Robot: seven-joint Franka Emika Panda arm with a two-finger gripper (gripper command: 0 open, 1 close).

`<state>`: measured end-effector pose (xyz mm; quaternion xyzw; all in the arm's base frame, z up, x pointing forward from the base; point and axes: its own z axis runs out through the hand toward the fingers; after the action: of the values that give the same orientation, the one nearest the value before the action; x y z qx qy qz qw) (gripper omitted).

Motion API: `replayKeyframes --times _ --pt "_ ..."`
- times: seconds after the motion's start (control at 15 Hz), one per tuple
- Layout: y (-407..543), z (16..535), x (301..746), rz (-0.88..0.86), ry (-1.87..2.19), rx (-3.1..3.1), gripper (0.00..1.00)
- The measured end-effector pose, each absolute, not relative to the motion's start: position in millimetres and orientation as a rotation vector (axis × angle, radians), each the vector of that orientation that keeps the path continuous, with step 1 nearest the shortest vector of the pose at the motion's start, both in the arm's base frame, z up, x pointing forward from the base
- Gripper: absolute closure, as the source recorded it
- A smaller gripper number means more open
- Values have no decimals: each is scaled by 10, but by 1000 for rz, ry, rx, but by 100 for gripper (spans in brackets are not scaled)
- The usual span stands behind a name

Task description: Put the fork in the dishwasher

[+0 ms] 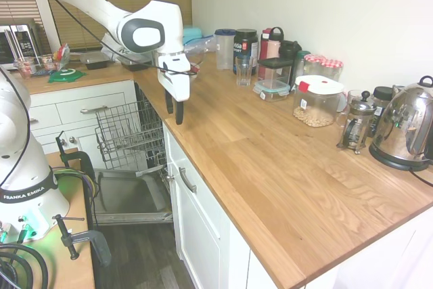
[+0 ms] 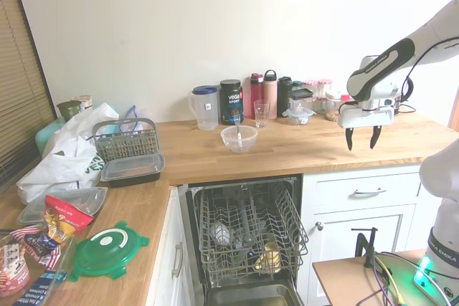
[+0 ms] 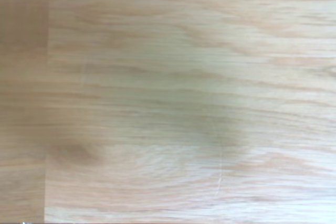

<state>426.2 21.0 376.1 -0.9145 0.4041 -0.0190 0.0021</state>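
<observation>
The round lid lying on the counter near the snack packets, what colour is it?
The round lid is green with a white centre, clearest in the second exterior view.

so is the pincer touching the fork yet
Apart. The second exterior view shows the pincer open and empty over the counter, while the fork stands in the bowl far off.

One gripper hangs over one wooden counter, its two fingers apart and holding nothing. Toward the dishwasher side of it sits one clear bowl with one fork standing in it, and below that one open dishwasher with one wire rack. Behind the gripper, along the wall, stand one clear pitcher, one black tub, one drinking glass and three tall bottles. On its far side stand one kettle and one French press.
</observation>
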Motion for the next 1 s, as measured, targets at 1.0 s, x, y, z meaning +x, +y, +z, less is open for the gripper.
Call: replayKeyframes --times 1.0 --pt "3051 4406 3944 -442 873 -2907 0"
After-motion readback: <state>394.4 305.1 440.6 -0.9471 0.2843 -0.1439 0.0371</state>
